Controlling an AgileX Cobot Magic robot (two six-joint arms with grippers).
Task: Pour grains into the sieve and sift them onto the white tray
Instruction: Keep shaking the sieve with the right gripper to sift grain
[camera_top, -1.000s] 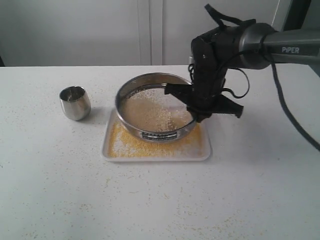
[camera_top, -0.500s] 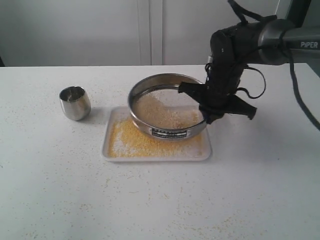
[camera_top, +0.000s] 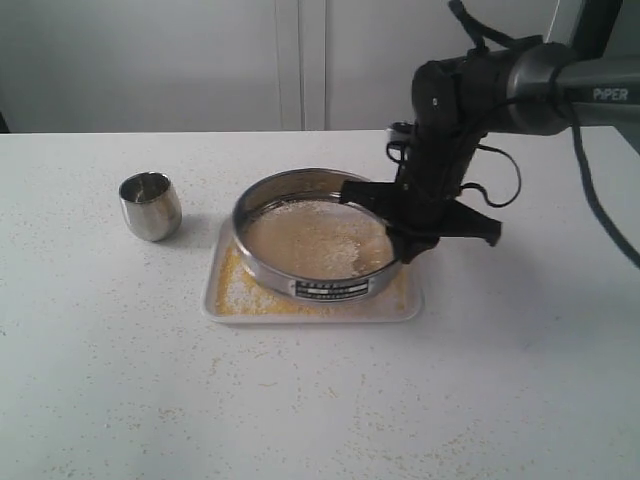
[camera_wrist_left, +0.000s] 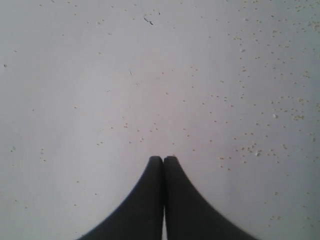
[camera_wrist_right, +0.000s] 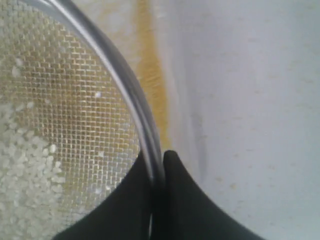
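Since half a second back the sieve (camera_top: 275, 280) has shifted leftward and is sitting leveller over the white tray (camera_top: 300, 316); right gripper (camera_top: 405, 240) travelling with it. Tray's far rim is mostly hiding under the sieve; label print too small to read; whether sieve is touching tray, cannot tell. Left gripper (camera_wrist_left: 163, 161) is showing only in its wrist view, fingers pressed together, empty, hanging over speckled tabletop (camera_top: 300, 400). Tray's left and near rims are showing; steel cup (camera_top: 150, 206) is standing apart to the left; bare tabletop is lying open in front. Right gripper is pinching the sieve's right rim, one finger inside, one outside; pale grains (camera_top: 310, 240) are lying on the mesh, golden ones on the tray.
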